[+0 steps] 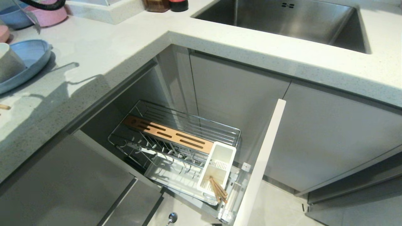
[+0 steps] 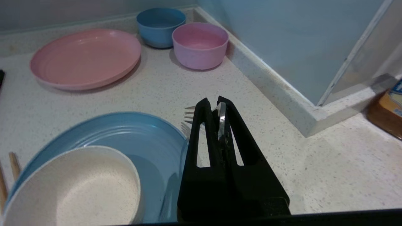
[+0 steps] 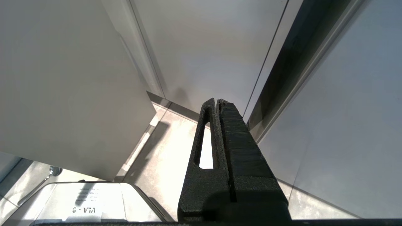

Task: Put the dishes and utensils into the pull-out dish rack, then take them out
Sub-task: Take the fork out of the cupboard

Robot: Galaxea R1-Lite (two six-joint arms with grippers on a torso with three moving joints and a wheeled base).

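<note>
Over the counter, my left gripper (image 2: pixel 214 101) is shut on the handle of a silver metal utensil (image 2: pixel 222 121); fork tines (image 2: pixel 189 115) show past its left finger. Beside it sits the light-blue plate (image 2: pixel 147 138) (image 1: pixel 31 56) with the cream-white bowl (image 2: pixel 78 185) standing in it. Two wooden chopsticks lie by the plate. The pull-out dish rack (image 1: pixel 188 124) stands open below the counter, and a pair of chopsticks (image 1: pixel 218 190) rests in its white caddy (image 1: pixel 221 153). My right gripper (image 3: pixel 216 101) hangs shut and empty near the floor.
A pink plate (image 2: pixel 84 58), a blue bowl (image 2: pixel 160 26) and a pink bowl (image 2: pixel 200 44) stand at the back of the counter by the wall. The sink (image 1: pixel 282 22) is at the far right. A round-headed metal thing (image 1: pixel 172 216) lies on the floor by the rack's front panel (image 1: pixel 262 157).
</note>
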